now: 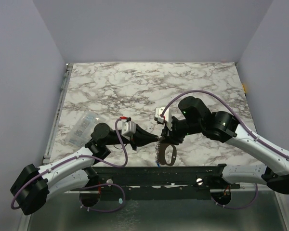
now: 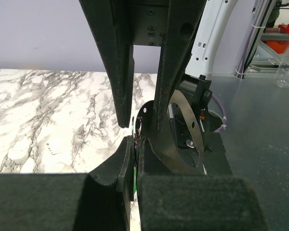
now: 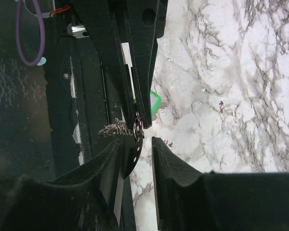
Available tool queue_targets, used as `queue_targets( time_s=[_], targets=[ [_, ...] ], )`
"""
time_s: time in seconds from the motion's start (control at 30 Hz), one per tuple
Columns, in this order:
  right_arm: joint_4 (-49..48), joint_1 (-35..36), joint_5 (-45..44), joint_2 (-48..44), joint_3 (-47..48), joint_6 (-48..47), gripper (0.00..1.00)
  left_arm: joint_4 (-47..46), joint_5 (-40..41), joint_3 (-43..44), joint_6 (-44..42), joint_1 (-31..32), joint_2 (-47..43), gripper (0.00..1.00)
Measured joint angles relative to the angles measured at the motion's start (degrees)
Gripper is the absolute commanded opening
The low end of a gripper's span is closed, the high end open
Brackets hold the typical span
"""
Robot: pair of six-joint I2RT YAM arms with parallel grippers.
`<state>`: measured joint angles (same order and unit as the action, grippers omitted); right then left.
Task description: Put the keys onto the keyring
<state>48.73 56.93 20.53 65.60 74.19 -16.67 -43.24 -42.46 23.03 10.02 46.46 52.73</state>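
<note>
My left gripper (image 1: 156,139) (image 2: 134,142) is shut on the mint green key (image 2: 133,166), whose head also shows in the right wrist view (image 3: 155,101). The silvery-grey oval keyring (image 1: 169,155) (image 2: 187,122) hangs just below where the two grippers meet, near the table's front edge, with its beaded chain (image 1: 157,156) (image 3: 113,129) beside it. My right gripper (image 1: 164,139) (image 3: 145,142) has its jaws apart; the keyring's flat plate (image 3: 135,151) lies against one finger and the other finger stands clear. A small ring (image 3: 138,126) sits at the left fingertips. I can make out a bit of blue, likely the blue key, at the bottom of the chain.
A clear plastic bag (image 1: 84,126) lies at the left by my left arm. The marble table (image 1: 135,86) stretches behind the grippers. Its front edge and a dark rail (image 1: 159,169) run just below the keyring. Grey walls enclose the table on three sides.
</note>
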Motion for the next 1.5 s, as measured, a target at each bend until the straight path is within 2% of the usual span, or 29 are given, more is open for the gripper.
queue_targets(
  time_s=[0.17, 0.4, 0.53, 0.83, 0.9, 1.1, 1.33, 1.4, 1.5],
  targets=[
    [-1.4, 0.0, 0.3, -0.4, -0.6, -1.6, 0.35, 1.2, -0.4, 0.3, 0.0, 0.1, 1.0, 0.0],
    [-2.4, 0.0, 0.3, -0.4, -0.6, -2.3, 0.34, 3.0, -0.6, 0.8, -0.3, 0.3, 1.5, 0.0],
    [-2.4, 0.0, 0.3, -0.2, -0.6, -2.3, 0.3, 3.5, -0.6, 0.8, -0.4, 0.4, 1.3, 0.0],
    [-2.4, 0.0, 0.6, 1.6, -0.6, -2.2, 0.3, 4.5, -0.6, 0.8, -0.9, 0.4, 1.0, 0.0],
    [-2.4, 0.0, 0.8, 2.0, -0.6, -2.2, 0.25, 4.7, -0.6, 0.8, -1.0, 0.4, 0.9, 0.0],
    [-2.3, 0.0, 1.6, 2.3, -0.6, -1.5, 0.03, 5.4, -0.5, 0.8, -1.4, 0.4, 0.6, 0.0],
    [-2.4, 0.0, 1.9, 2.2, -0.5, -0.7, 0.01, 6.2, -0.2, 0.8, -1.9, 0.4, -0.4, 0.0],
    [-2.7, 0.0, 1.8, 2.0, -0.5, -0.4, 0.01, 6.6, 0.2, 0.8, -2.1, 0.4, -0.9, 0.06],
    [-3.7, 0.0, 1.6, 1.0, -0.6, 0.2, 0.01, 6.5, 1.3, 0.8, -2.3, 0.4, -1.9, 0.19]
  ],
)
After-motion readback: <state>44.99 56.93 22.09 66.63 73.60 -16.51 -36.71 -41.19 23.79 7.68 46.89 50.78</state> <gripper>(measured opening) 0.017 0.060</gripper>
